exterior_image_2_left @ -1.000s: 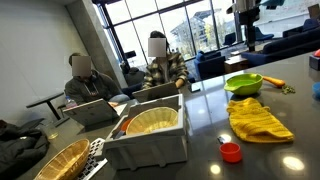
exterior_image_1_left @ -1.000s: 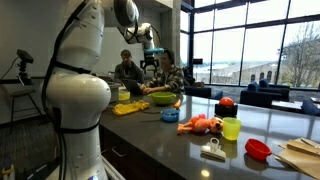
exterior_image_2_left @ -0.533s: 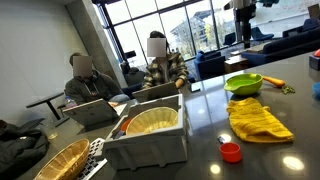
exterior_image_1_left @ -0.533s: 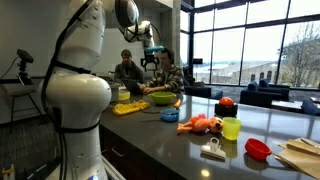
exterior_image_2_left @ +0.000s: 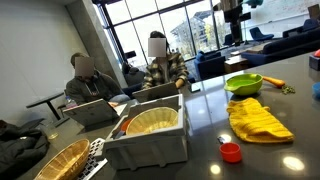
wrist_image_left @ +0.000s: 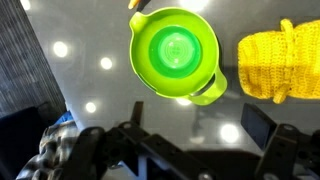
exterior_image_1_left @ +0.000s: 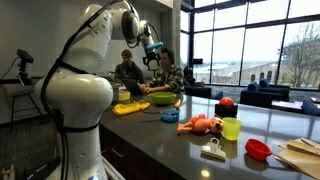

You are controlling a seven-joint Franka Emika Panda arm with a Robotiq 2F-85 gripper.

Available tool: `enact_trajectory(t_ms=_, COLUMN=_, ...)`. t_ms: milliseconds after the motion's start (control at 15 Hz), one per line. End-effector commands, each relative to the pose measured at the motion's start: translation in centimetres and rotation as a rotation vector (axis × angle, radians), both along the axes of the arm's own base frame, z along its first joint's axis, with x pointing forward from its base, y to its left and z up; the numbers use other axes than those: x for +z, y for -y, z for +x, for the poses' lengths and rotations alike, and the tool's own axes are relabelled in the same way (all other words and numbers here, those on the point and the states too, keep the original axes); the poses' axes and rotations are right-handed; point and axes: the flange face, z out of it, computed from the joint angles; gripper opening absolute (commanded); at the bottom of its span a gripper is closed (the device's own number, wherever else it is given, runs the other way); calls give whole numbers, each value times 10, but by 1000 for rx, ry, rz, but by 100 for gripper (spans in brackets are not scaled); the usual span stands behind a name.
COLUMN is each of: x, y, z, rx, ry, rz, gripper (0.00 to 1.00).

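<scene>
**Black two-finger gripper [wrist_image_left: 190, 150] hangs wide open**

Jaws spread and holding nothing, it hovers high over a round lime-green plastic bowl [wrist_image_left: 175, 52] with a pouring lip. The bowl sits upright just beside a yellow knitted cloth [wrist_image_left: 280, 62] on the dark glossy countertop [wrist_image_left: 80, 85].

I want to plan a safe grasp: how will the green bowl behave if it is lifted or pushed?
The green bowl looks like thin moulded plastic, so it is probably light and stiff. Its glossy surface and the shiny countertop suggest it may slide easily when pushed. It sits wide and low, so tipping seems unlikely.
</scene>
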Motion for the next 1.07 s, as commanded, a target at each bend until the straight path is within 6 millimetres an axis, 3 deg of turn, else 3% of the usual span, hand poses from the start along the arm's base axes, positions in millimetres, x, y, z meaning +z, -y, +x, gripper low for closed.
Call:
enact_trajectory(t_ms=0, x=-30, y=-9, z=29, rx=-22, ry=-29, rz=-87, gripper=100)
enact_trajectory(t_ms=200, x=-55, y=-12, z=40, rx=-36, ry=-67, rz=-130, gripper=100)
enact_trajectory(t_ms=400, x=-76, y=-1, z=47, rx=-76, ry=-121, rz=-156, gripper=100)
enact_trajectory(t_ms=733, x=-95, y=22, z=54, rx=-144, ry=-202, rz=-183, gripper=100)
enact_trajectory(t_ms=1000, x=-109, y=28, z=56, rx=-175, ry=-246, rz=-182, gripper=100)
